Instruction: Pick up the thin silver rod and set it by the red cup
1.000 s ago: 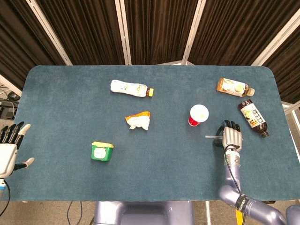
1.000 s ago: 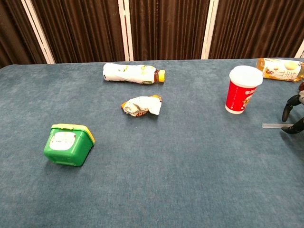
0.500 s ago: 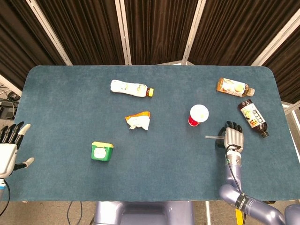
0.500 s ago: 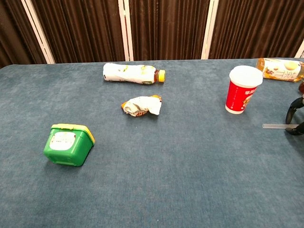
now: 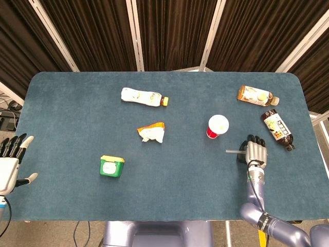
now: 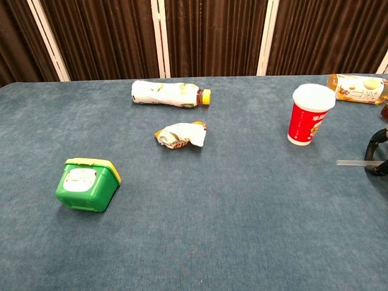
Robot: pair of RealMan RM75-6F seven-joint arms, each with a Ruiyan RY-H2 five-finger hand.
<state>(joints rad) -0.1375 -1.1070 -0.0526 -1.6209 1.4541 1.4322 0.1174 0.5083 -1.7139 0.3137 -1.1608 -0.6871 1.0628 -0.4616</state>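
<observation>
Table (image 5: pixel 77 113) unchanged — rod (image 6: pixel 357 162) (robot hand (image 5: pixel 255 151) too) shifted right.

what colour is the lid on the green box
Yellow; the box shows it best in the chest view.

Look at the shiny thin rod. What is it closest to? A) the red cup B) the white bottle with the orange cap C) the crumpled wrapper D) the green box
A. The thin silver rod lies on the table just below and right of the red cup, with the right robot hand over its far end; the other three choices sit much further left.
</observation>
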